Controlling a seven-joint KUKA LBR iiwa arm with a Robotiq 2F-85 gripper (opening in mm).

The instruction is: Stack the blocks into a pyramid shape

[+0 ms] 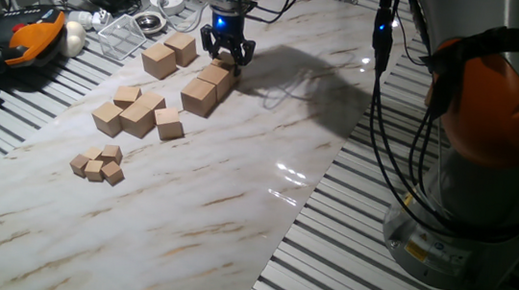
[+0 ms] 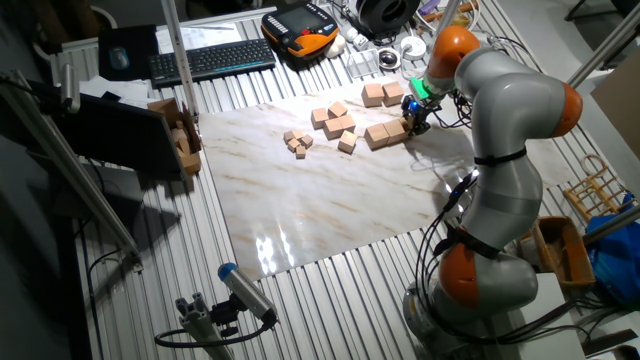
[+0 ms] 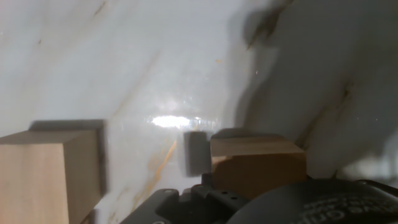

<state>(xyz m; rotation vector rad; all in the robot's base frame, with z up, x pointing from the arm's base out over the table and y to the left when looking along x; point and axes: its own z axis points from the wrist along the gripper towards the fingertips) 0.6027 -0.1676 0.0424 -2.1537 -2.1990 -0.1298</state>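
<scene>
Two plain large blocks (image 1: 199, 95) (image 1: 216, 79) lie in a row on the marble board. A third block (image 1: 221, 66) sits at the row's far end, between the fingers of my gripper (image 1: 225, 60), which is down at table level. In the hand view this block (image 3: 258, 165) lies just right of one finger pad (image 3: 196, 153), with the pad against it; the other finger is hidden. Another block (image 3: 46, 177) shows at the left of that view. Two more large blocks (image 1: 159, 59) (image 1: 183, 48) stand apart, to the left of the gripper.
Medium cubes (image 1: 137, 116) cluster left of the row, and tiny cubes (image 1: 98, 165) lie nearer the front. A wire tray (image 1: 126, 34), a bowl and an orange pendant (image 1: 30, 34) sit beyond the board's far left edge. The arm's base (image 1: 489, 169) stands at the right.
</scene>
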